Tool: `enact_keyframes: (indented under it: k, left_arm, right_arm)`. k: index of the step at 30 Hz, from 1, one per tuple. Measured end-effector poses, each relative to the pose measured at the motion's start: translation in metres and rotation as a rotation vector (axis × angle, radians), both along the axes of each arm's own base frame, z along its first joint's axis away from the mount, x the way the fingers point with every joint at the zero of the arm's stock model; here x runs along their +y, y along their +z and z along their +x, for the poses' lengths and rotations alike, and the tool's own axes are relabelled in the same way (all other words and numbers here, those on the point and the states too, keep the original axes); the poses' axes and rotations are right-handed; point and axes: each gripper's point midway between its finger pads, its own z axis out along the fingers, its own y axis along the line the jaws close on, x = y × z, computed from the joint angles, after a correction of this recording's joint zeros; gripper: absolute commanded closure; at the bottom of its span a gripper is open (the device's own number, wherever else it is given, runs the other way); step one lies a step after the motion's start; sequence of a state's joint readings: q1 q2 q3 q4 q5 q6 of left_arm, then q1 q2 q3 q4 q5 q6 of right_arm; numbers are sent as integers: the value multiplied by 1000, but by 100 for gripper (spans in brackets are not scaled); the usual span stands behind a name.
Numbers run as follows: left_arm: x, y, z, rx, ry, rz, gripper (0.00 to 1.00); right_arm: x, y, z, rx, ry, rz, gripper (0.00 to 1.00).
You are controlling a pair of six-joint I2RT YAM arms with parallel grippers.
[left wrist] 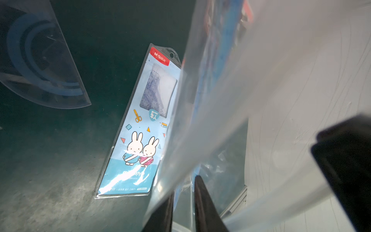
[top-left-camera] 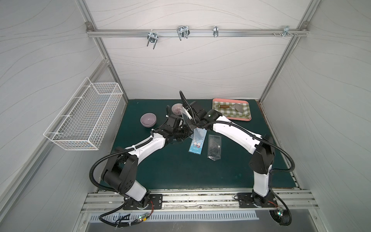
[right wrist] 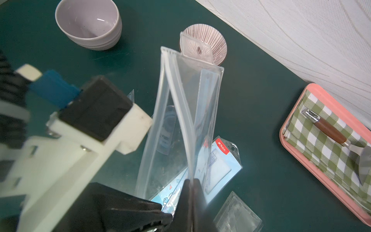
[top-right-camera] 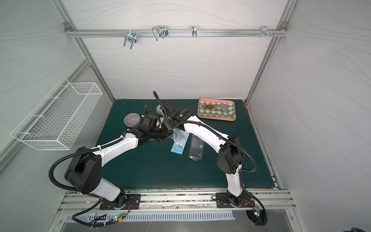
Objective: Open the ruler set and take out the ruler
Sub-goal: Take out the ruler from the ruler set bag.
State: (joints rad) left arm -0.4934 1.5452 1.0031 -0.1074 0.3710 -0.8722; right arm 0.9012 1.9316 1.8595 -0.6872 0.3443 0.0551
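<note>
The right gripper (right wrist: 191, 181) clamps one lip of the clear pouch (right wrist: 170, 130), probably to hold it open. Whether the left gripper (left wrist: 184, 187) grips, I cannot tell.

Bowls: I count two, a plain purple bowl (top-left-camera: 148, 120) and a striped bowl (top-left-camera: 177, 108).
Plastic packs: three, a clear zip pouch (right wrist: 186, 112), a rabbit pack (top-left-camera: 195, 145) and a clear sleeve (top-left-camera: 214, 145).
Protractor (left wrist: 40, 66): one.
Tray (top-left-camera: 239, 118): one, pink.
Checked cloth (top-left-camera: 236, 112): one.
Spatula (top-left-camera: 226, 106): one.
Wire basket (top-left-camera: 84, 118): one.
Hooks (top-left-camera: 152, 39) on the rail: four.
My arms: two, left arm (top-left-camera: 148, 146) and right arm (top-left-camera: 234, 132).
</note>
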Motion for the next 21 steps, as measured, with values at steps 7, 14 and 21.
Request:
enact_keyframes:
  k: [7,14,21]
  left_arm:
    - [0,0,1,-12,0,12,96]
    - [0,0,1,-17,1,17,100]
    - [-2,4,2,-31,-6,20,100]
  right_arm:
    - [1,0,-1,1,2,1,100]
    - [0,0,0,-1,0,-1,100]
    - [-2,-3,2,-13,-12,-11,100]
